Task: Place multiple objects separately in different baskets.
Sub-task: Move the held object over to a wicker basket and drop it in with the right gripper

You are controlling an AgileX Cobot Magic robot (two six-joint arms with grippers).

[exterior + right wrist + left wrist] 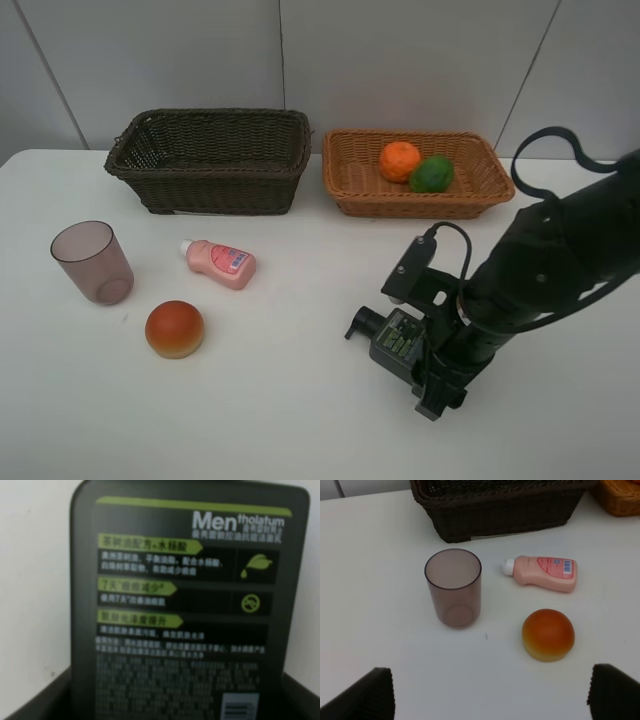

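Note:
The dark flat pump bottle [392,340] lies on the white table, and its label fills the right wrist view [185,605]. My right gripper [418,352] is low over it, fingers closed; one fingertip [30,702] shows beside the bottle's edge. My left gripper [490,692] is open and empty, above the mauve cup [453,587], the pink white-capped bottle [542,572] and the peach-like fruit [548,634]. The orange [399,160] and the green fruit [432,174] lie in the light tan basket [350,190]. The dark brown basket [210,185] is empty.
The cup [92,262] stands upright at the left; the pink bottle [221,264] lies on its side and the peach [174,328] sits near it. Both baskets stand along the back wall. The left arm is outside the exterior high view.

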